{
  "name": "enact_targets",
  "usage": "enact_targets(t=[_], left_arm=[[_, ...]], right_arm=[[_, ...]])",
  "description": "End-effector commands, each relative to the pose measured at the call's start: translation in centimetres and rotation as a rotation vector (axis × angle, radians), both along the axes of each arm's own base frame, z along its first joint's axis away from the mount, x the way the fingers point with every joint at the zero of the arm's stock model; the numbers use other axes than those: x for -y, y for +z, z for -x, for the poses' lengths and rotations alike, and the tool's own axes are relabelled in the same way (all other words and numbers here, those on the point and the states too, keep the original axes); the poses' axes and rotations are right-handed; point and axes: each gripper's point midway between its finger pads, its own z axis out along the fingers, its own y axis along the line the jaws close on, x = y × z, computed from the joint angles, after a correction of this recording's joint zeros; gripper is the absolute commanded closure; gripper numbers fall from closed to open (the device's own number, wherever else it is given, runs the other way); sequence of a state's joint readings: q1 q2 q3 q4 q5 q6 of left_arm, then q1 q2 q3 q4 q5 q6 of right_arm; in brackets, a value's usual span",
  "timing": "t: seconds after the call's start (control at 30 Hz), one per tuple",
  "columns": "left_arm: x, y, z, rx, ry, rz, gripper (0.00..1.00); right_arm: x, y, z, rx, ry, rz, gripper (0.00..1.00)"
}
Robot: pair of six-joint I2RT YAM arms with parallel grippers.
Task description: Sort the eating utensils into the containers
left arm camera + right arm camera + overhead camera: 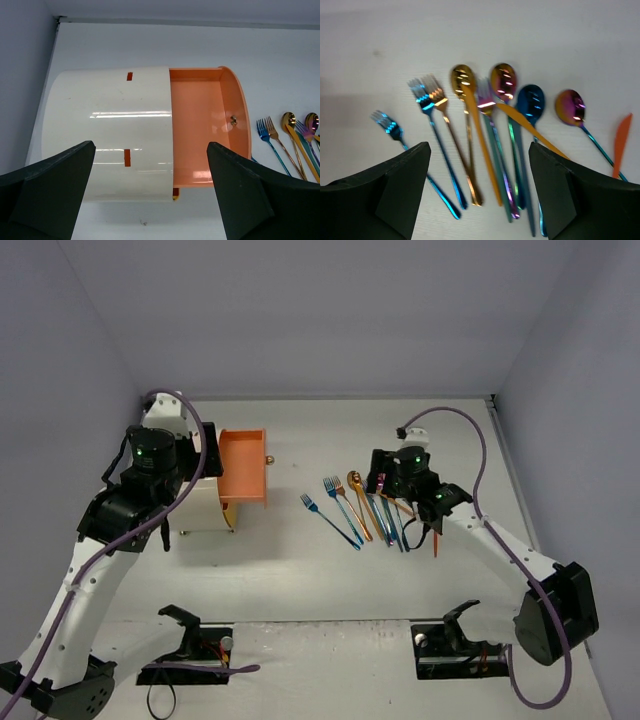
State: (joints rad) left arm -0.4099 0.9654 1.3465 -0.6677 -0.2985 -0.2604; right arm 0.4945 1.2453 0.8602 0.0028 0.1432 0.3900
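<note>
Several slim shiny utensils [370, 510] lie side by side on the white table, right of centre. The right wrist view shows two blue forks [422, 97], a copper fork [438, 96], a gold spoon [461, 77], a blue spoon [530, 100], a purple spoon [570, 106] and an orange knife [621, 137]. My right gripper [480, 145] is open and empty, hovering above their handles; it also shows in the top view [392, 480]. The cream-white cabinet [110, 125] has one orange drawer [200, 130] pulled out and empty. My left gripper [151, 145] is open above the cabinet.
The drawer's brass knob [233, 120] faces the utensils. Grey walls close in the table at the back and both sides. Two black gripper stands [190, 650] [460, 645] sit at the near edge. Purple cables trail along both arms.
</note>
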Motion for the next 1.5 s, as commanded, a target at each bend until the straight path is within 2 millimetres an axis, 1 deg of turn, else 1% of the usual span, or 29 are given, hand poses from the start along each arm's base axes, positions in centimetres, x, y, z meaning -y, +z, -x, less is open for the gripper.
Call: enact_targets(t=[0.0,0.07,0.1,0.17,0.2,0.3,0.37,0.4,0.53,0.63,0.73,0.8,0.87,0.93,1.07,1.13,1.27,1.4,1.47], left_arm=[[-0.2,0.8,1.3,0.029,-0.041,-0.01,0.07],[-0.8,0.0,2.4,0.019,-0.042,-0.024,0.07],[-1.0,-0.4,2.8,0.014,-0.043,-0.032,0.07],[-1.5,-1.2,3.8,0.007,-0.044,-0.039,0.07],[-1.6,-1.9,4.1,-0.006,-0.045,-0.042,0.07],[-1.9,-3.0,5.3,-0.021,-0.052,-0.035,0.07],[-2.0,-3.8,5.9,-0.038,-0.053,-0.031,0.07],[-2.1,-3.9,6.2,-0.038,-0.052,-0.028,0.07],[-2.2,-4.5,6.8,-0.047,-0.057,-0.029,0.07],[-2.3,-4.5,7.0,-0.042,-0.063,-0.029,0.07],[-2.2,-4.9,6.9,-0.053,-0.066,-0.034,0.07],[-1.9,-5.1,6.8,-0.063,-0.08,-0.032,0.07],[-1.6,-5.3,6.7,-0.07,-0.088,-0.028,0.07],[-1.4,-5.5,6.5,-0.081,-0.09,-0.025,0.07],[-1.2,-5.6,6.2,-0.089,-0.095,-0.028,0.07],[-1.3,-5.5,6.1,-0.091,-0.097,-0.035,0.07],[-1.2,-5.4,5.9,-0.091,-0.097,-0.043,0.07],[-1.2,-5.4,5.9,-0.094,-0.099,-0.044,0.07],[-1.2,-5.5,5.9,-0.095,-0.096,-0.045,0.07]], right_arm=[[3.0,-1.3,-0.4,-0.056,-0.051,-0.068,0.26],[4.4,-2.6,-0.8,-0.097,-0.089,-0.077,0.3],[4.5,-3.5,-1.0,-0.127,-0.087,-0.084,0.3],[4.9,-4.3,-1.6,-0.157,-0.088,-0.08,0.3],[5.2,-5.2,-1.7,-0.182,-0.088,-0.06,0.31],[6.1,-7.0,-1.7,-0.245,-0.093,-0.022,0.35],[6.8,-8.5,-1.4,-0.291,-0.094,-0.006,0.39],[7.0,-8.8,-1.3,-0.307,-0.091,-0.003,0.41],[8.7,-10.6,-0.3,-0.368,-0.095,0.06,0.43],[9.5,-11.2,0.4,-0.384,-0.1,0.103,0.43],[10.1,-11.5,0.6,-0.39,-0.113,0.119,0.49],[10.5,-11.0,0.5,-0.374,-0.137,0.127,0.55],[11.1,-10.4,0.6,-0.359,-0.176,0.125,0.57],[12.7,-10.3,0.9,-0.36,-0.266,0.137,0.59],[14.7,-11.2,2.2,-0.404,-0.375,0.143,0.6],[15.2,-11.7,2.7,-0.422,-0.408,0.122,0.61],[15.8,-13.3,3.5,-0.484,-0.441,0.082,0.61],[15.8,-14.4,4.1,-0.522,-0.443,0.074,0.62],[15.9,-14.8,4.3,-0.535,-0.449,0.08,0.65]])
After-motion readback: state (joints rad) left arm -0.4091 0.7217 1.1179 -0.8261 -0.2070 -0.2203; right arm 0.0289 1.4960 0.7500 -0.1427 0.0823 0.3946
